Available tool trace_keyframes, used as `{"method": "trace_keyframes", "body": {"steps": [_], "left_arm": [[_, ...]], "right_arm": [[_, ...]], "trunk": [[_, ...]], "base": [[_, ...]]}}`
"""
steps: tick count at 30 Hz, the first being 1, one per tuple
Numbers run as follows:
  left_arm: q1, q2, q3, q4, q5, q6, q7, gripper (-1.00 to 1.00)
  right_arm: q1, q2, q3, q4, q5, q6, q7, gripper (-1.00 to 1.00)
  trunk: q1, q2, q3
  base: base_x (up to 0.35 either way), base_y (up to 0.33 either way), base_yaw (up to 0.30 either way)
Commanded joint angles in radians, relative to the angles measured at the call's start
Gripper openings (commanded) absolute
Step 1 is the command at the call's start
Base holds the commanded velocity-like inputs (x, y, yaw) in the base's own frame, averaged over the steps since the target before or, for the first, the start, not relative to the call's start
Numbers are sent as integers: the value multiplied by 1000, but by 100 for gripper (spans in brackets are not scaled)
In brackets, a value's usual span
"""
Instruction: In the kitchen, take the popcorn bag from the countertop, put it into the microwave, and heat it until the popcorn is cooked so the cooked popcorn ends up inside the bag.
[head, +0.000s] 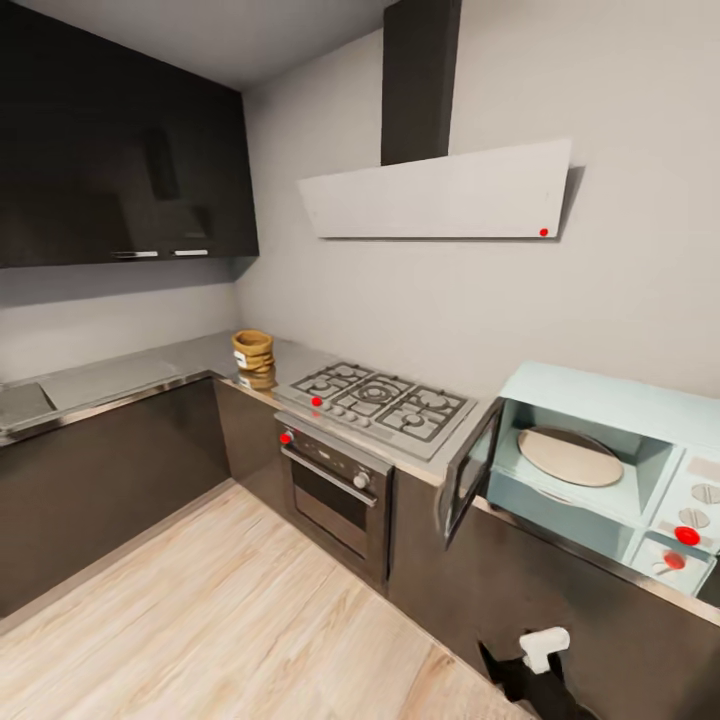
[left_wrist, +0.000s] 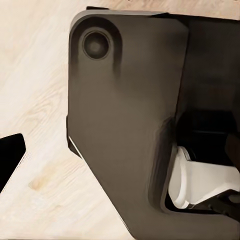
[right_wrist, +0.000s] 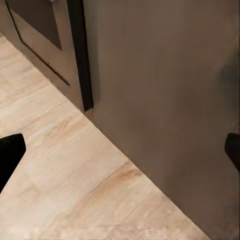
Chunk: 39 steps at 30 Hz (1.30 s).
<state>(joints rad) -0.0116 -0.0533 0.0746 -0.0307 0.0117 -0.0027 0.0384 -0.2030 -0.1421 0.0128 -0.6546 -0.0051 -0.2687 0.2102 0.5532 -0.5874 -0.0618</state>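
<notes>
One small orange-brown popcorn bag (head: 253, 352) stands upright with its rolled rim up on the grey steel surface (head: 120, 378) in the corner of the kitchen, just beside the gas hob (head: 382, 402) and well apart from the robot. Beyond the hob, along the same run, the mint-blue microwave (head: 640, 405) waits with its dark glass door (head: 468, 472) swung wide, a round turntable plate (head: 570, 456) bare inside and red marks showing on its knob panel. A steel oven (head: 338, 490) sits under the hob, a pale extractor hood (head: 440, 192) above it.

Neither arm has reached for anything. The left wrist view looks down at the robot's dark base (left_wrist: 130, 125) over the wood floor (left_wrist: 35, 75); the right wrist view faces a dark cabinet front (right_wrist: 165, 100). Each tool, left (left_wrist: 7, 157) and right (right_wrist: 120, 150), shows dark fingertips at the frame's edges with nothing between, so both appear spread and empty.

The step in hand looks to be the approach. Doing it well likely means rolling toward the corner, stopping square to the bag, then closing on its body below the rim to keep it upright and avoid spilling.
</notes>
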Motion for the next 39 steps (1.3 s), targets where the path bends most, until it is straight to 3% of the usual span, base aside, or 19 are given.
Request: {"method": "trace_keyframes", "body": {"steps": [1, 5, 7, 10, 12, 14, 15, 16, 19, 27, 33, 39], "left_arm": [[-1, 0, 9, 0, 1, 0, 1, 100], [-1, 1, 11, -1, 1, 0, 1, 100], [-1, 1, 11, -1, 1, 0, 1, 100], [-1, 0, 11, -1, 1, 0, 1, 100], [-1, -1, 11, -1, 1, 0, 1, 100], [-1, -1, 11, -1, 1, 0, 0, 100], [-1, -1, 11, -1, 1, 1, 0, 100], [-1, -2, 10, -1, 1, 1, 0, 100], [-1, -1, 10, -1, 1, 0, 0, 100], [-1, 0, 11, -1, 1, 0, 0, 100], [-1, 53, 13, -79, 2, 10, 2, 100], [-1, 48, 11, -93, 2, 1, 2, 100]], "right_arm": [[-1, -1, 2, 78, -1, -2, 2, 100], [-1, 5, 1, 367, -1, -2, 1, 100], [-1, 27, 1, 495, -1, -2, 1, 100], [-1, 54, 1, 638, -1, -3, -1, 100], [-1, 74, 2, 681, 0, -3, -5, 100], [0, 122, 2, 709, 3, -1, -29, 100], [0, 148, 2, 724, 8, 1, -97, 100], [0, 153, 3, 727, 9, 1, -123, 100], [0, 163, 3, 731, 11, -1, -178, 100], [0, 165, 3, 731, 11, 0, -189, 100], [0, 165, 3, 731, 11, 0, -189, 100], [0, 165, 4, 731, 13, -1, -189, 100]], "trunk": [[0, -2, -2], [0, -2, -2], [0, -2, -2], [0, -2, -2], [0, -2, -2], [0, -2, -3], [0, -2, -3], [0, -2, -3], [0, -2, -3], [0, -2, -3], [0, -2, -3], [0, -2, -3]], "base": [[-2, 334, 0], [-1, 334, 0], [0, 333, 0], [0, 308, 0], [0, 241, 0], [0, 112, 60], [0, 29, 194], [0, 18, 216], [0, 7, 241], [0, 0, 256], [50, 38, 257], [230, 191, 257]]}}
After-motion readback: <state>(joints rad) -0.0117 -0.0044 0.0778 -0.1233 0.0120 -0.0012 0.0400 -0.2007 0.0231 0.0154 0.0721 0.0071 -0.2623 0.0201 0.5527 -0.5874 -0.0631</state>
